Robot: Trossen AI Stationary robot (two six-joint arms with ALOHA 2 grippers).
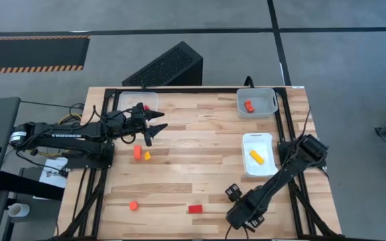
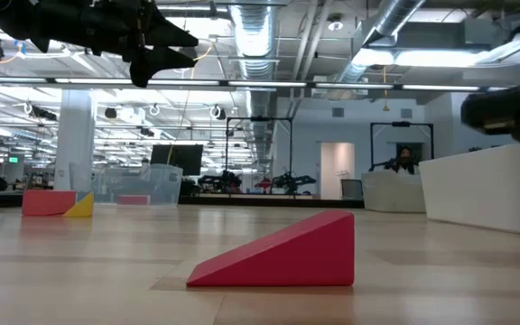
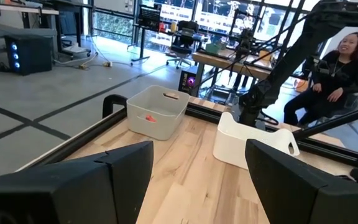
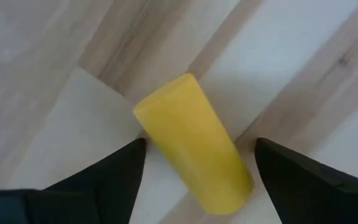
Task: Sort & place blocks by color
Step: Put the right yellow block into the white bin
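- At the bottom of the high view, near the table's front edge, a red wedge block [image 1: 195,209] lies just left of centre, with a small orange cube [image 1: 133,205] well to its left.
- Just right of the wedge, the right gripper [image 1: 232,194] points down at the wood; its wrist view shows a yellow cylinder [image 4: 194,144] lying flat between the two dark fingers [image 4: 114,174], jaws apart on either side of it, not touching.
- In the low view the wedge [image 2: 283,253] fills the foreground.
- Mid-frame on the right, a white tray [image 1: 246,161] holds a yellow block [image 1: 256,156].
- Mid-frame on the left, an orange block [image 1: 137,152] and a small yellow wedge [image 1: 147,156] sit just beside each other.
- Just above them hangs the left gripper [image 1: 157,127], jaws apart and holding nothing.
- At the upper right of the table, a grey bin [image 1: 271,100] contains an orange-red block [image 1: 248,106].
- At the upper left, a clear tray [image 1: 138,100] sits by the rear rail.
- Beyond the table, in the left wrist view, a person [image 3: 337,65] sits at upper right.
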